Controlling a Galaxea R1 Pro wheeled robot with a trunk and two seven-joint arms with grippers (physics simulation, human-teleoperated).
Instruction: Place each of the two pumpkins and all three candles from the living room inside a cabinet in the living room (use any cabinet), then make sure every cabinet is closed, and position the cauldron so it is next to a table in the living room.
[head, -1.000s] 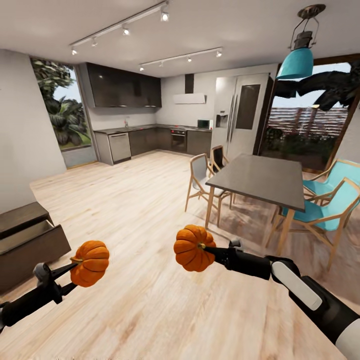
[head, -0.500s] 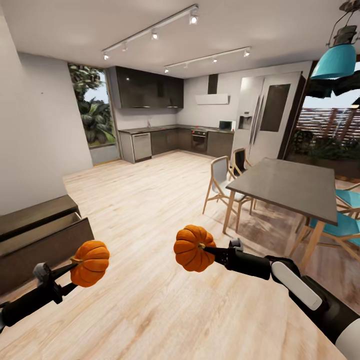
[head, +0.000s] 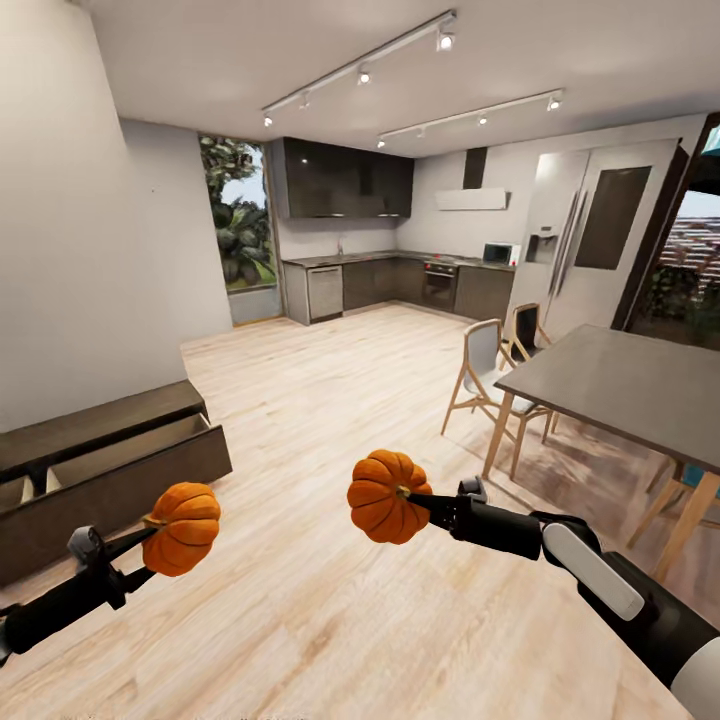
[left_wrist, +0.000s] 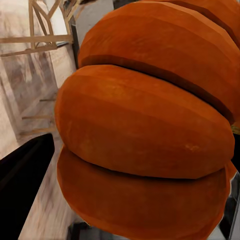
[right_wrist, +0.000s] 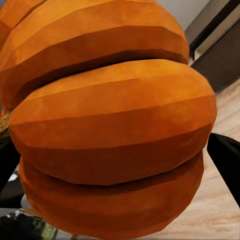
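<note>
A pale wood floor (head: 330, 420) runs toward a kitchen. Left of the dining table (head: 625, 385), the cabinet (head: 105, 475) has two drawers open. Nearer, each gripper apparently clamps a pumpkin: left gripper (head: 150, 535) one pumpkin (head: 182, 514), right gripper (head: 415, 497) the other pumpkin (head: 389, 496).

Cabinet (head: 110, 470) cut by frame edge; table (head: 640, 385) likewise

Pretty open-plan room: pale wood plank floor (head: 330, 420) ran back to a dark kitchen (head: 400, 285) with glossy upper cupboards (head: 345, 180) and a tall fridge (head: 590, 250). A grey dining table (head: 625, 385) with wooden chairs (head: 485, 375) sat to the right. A plain grey wall (head: 90, 270) was on the left, a window (head: 240, 225) showed greenery, and track lights (head: 360, 72) ran along the ceiling.
</note>
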